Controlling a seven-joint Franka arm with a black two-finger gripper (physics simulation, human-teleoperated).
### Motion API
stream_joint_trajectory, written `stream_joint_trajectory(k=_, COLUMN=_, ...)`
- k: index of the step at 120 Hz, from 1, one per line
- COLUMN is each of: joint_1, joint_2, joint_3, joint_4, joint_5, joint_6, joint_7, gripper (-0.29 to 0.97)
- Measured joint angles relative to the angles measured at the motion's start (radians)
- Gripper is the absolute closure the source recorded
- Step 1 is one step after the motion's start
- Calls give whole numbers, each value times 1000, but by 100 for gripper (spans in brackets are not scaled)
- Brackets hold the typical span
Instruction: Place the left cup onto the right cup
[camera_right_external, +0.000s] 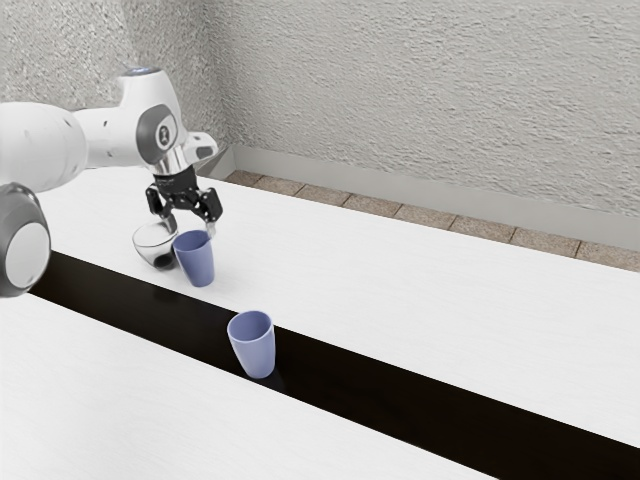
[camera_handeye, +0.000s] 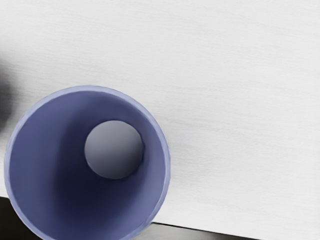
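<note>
— Where is the pincer (camera_right_external: 188, 228)?

— Just above the cup (camera_right_external: 195, 260) nearest the arm (camera_right_external: 60, 140). Its fingers are spread, and one fingertip (camera_right_external: 209, 231) sits beside the rim on the exterior view's right. I see no squeeze from two sides.

— And that cup?

— Upright on the white bench (camera_right_external: 420, 280), at the edge of the dark strip (camera_right_external: 400, 400). In the wrist view its open mouth (camera_handeye: 40, 175) lies directly beneath the hand, with pale bench (camera_handeye: 225, 75) around it.

— The other cup (camera_right_external: 252, 345)?

— Upright too, on the dark strip, well apart from the first and toward the exterior view's right. Both are blue.

— Anything else?

— A clear bowl (camera_right_external: 150, 240) just beside the first cup, on the exterior view's left.
</note>
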Motion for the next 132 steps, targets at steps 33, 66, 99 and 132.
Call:
stream_joint_trajectory(k=33, joint_1=-1, joint_2=48, joint_3=-21, joint_4=-9, joint_5=-20, joint_6=42, joint_7=5, gripper=3)
stream_joint_trajectory(k=66, joint_1=3, joint_2=90, joint_3=-24, joint_4=19, joint_5=-21, joint_6=73, joint_7=8, gripper=4)
stream_joint_trajectory(k=99, joint_1=5, joint_2=123, joint_3=-24, joint_4=19, joint_5=-23, joint_6=94, joint_7=7, gripper=16)
stream_joint_trajectory(k=132, joint_1=6, joint_2=124, joint_3=-11, joint_4=17, joint_5=-22, joint_6=92, joint_7=6, gripper=65)
